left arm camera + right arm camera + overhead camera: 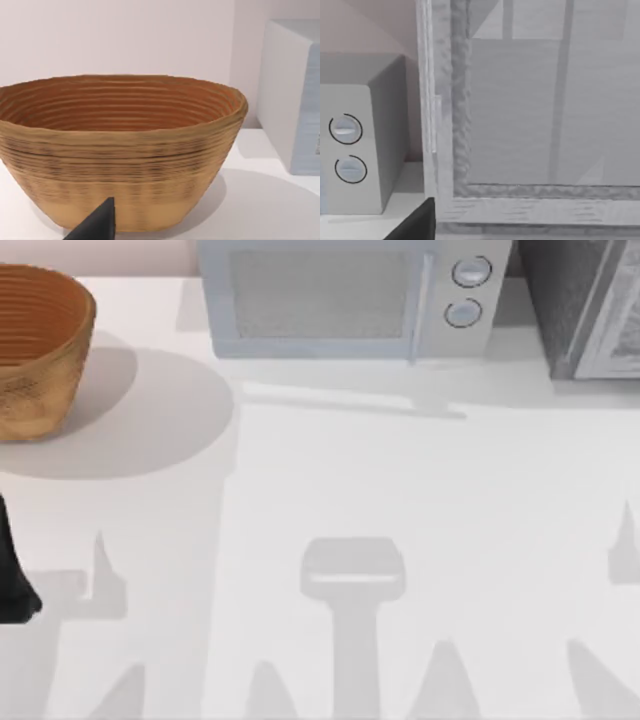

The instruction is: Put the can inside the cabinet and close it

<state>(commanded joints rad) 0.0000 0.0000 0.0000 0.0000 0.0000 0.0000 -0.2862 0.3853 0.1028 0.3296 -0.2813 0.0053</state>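
Top view, left to right. A woven brown basket [40, 350] occupies the upper left of the frame, standing on the white table [330, 490]. At the lower left edge a dark part of the left arm [14, 570] enters the frame. A light blue-grey microwave [350, 300] with two round knobs [468, 290] sits at upper centre, its door facing the lower edge. The cabinet [585, 305] fills the upper right corner, with its speckled dark side toward the microwave and its lighter framed front at the far right edge. The can cannot be located in any view.

Left wrist view: the basket [120, 150] stands close in front, upright, and a dark fingertip [97, 225] shows at the lower edge. The spread of the left gripper cannot be determined.

Right wrist view: the cabinet's framed front panel [540, 115] is close ahead, the microwave [355, 150] beside it. A dark fingertip [417, 222] shows at the lower edge; the spread of the right gripper cannot be determined.
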